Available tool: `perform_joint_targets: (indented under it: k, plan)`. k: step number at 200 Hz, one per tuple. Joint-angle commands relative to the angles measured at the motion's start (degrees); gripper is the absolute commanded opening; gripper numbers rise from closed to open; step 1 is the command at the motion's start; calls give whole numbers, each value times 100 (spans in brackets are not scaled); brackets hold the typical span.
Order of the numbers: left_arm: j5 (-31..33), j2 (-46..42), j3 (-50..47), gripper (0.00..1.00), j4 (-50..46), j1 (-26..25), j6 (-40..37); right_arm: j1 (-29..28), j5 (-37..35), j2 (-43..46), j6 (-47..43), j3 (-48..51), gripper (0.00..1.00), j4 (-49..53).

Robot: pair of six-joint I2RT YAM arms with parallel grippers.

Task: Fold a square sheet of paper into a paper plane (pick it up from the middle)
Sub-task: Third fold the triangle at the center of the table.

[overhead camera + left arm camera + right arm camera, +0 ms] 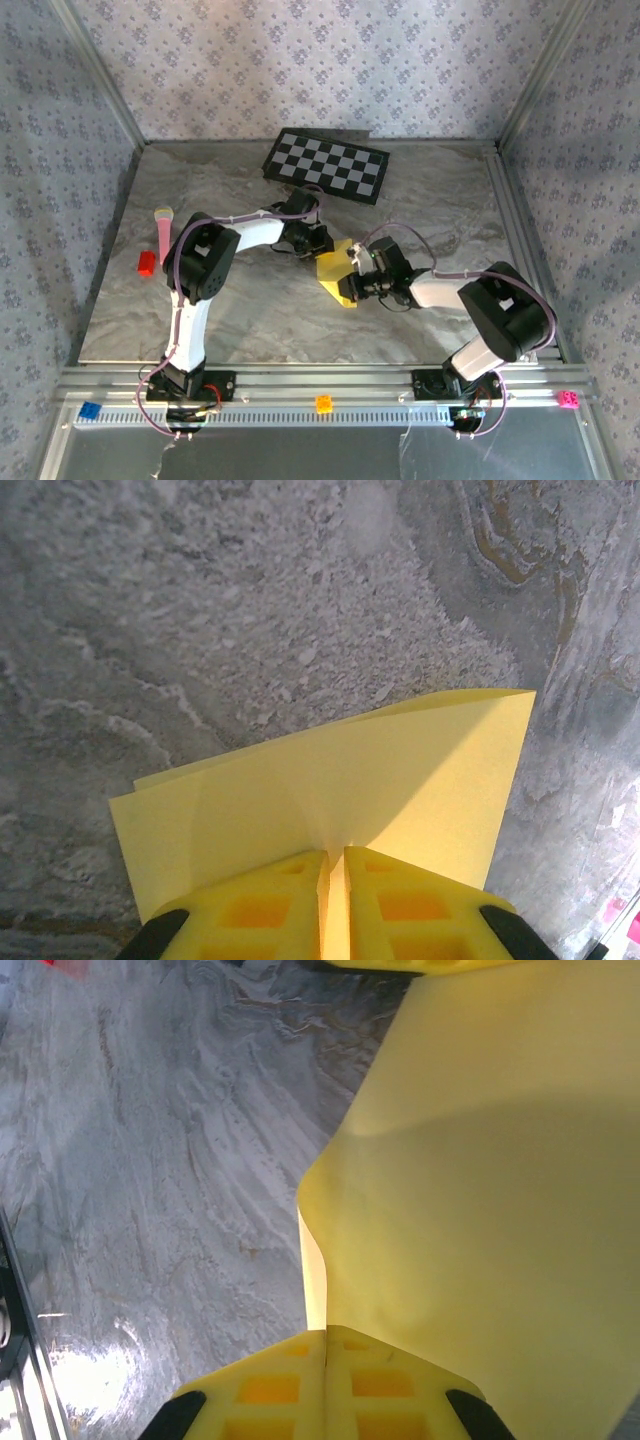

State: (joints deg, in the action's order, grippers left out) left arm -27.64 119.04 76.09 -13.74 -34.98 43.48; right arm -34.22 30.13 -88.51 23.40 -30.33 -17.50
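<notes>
The square sheet of paper [337, 272] was around the middle of the desk [250, 320], held between both arms. The left tool [335, 865] was pinched shut on its 11 o'clock edge, and the right tool [325, 1345] was clamped onto it from 3 o'clock. The sheet looked doubled over, with two layers showing. The checkerboard [326, 166] sat off at 12 o'clock.

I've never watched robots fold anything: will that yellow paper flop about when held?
Probably floppy: the square sheet of paper bows away from the right gripper. Likely light: the left gripper holds it by one pinched edge. Seemingly creases easily, given its doubled layers.
</notes>
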Motion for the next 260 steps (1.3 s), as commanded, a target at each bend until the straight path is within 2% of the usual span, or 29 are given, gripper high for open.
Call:
perform_joint_targets:
  k: [1,127,260]
  plan:
    - [206,216,-25,16,-366,-63,-87,156,204,-142,68,-174,0,301]
    - [233,101,-139,16,-323,-64,-35,485,-527,105,122,-272,0,792]
    - [209,114,-121,16,-313,-61,-20,548,-383,-252,-195,-701,0,1229]
